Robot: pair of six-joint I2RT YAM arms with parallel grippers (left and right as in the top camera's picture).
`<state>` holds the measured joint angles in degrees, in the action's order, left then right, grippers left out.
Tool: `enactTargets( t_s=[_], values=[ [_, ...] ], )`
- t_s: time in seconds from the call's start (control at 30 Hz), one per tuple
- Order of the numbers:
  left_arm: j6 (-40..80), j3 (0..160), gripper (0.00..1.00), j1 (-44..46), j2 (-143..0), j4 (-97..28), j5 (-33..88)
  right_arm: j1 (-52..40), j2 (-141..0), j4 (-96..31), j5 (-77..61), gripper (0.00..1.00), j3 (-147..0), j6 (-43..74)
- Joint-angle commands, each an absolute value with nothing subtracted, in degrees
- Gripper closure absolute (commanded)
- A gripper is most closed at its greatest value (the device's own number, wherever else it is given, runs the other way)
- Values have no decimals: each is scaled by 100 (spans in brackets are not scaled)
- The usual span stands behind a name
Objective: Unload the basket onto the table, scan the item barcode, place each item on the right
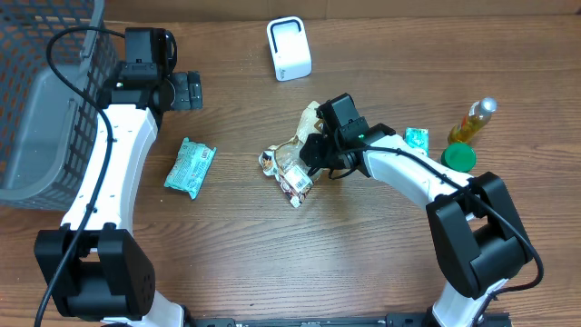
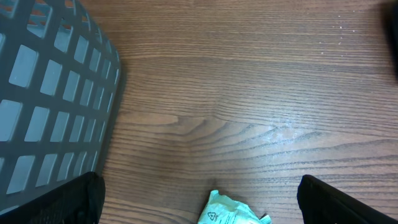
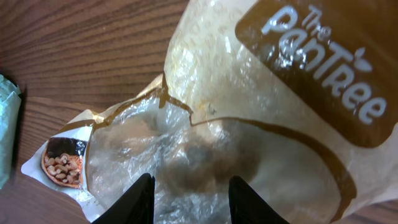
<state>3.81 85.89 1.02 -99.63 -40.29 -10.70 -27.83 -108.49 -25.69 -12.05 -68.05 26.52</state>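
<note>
Left gripper (image 1: 188, 91): jaws spread wide, holding nothing, over table (image 2: 249, 93) beside basket (image 1: 36, 118); green packet (image 2: 230, 213) near.
Right gripper (image 1: 311, 154): fingers (image 3: 142, 200) partly apart, on crinkled snack bag (image 3: 261, 124) at table centre; whether film is pinched, cannot tell.
White scanner (image 1: 289, 47): far edge, well apart from bag.

You've got the basket (image 1: 36, 54) far left, the packet (image 1: 190, 167) between it and the snack bag (image 1: 292, 168), the scanner (image 1: 289, 48) behind, and the bottle (image 1: 474, 121) far right.
</note>
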Motion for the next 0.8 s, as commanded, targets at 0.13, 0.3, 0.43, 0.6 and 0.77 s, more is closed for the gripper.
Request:
enactTargets(
  t_s=[0.13,0.3,0.43,0.6,0.77],
  values=[
    [255,8705,0,137,-9861,-4012,-1087,-2934,-11120,-2821,-2246,59,-6755,3026],
    [255,8705,0,137,-9861,-4010,-1087,-3275,-11126,-3072,-2587,55,-6755,3024],
    [255,8705,0,137,-9861,-4012,-1087,-3645,-11122,-3277,-2926,55,-6759,3026],
    [255,8705,0,139,-9861,-4012,-1087,-3861,-11013,-3328,-3441,55,-7000,3282],
    [255,8705,0,137,-9861,-4010,-1087,-3754,-10608,-3334,-3352,55,-7522,3035]
  ],
)
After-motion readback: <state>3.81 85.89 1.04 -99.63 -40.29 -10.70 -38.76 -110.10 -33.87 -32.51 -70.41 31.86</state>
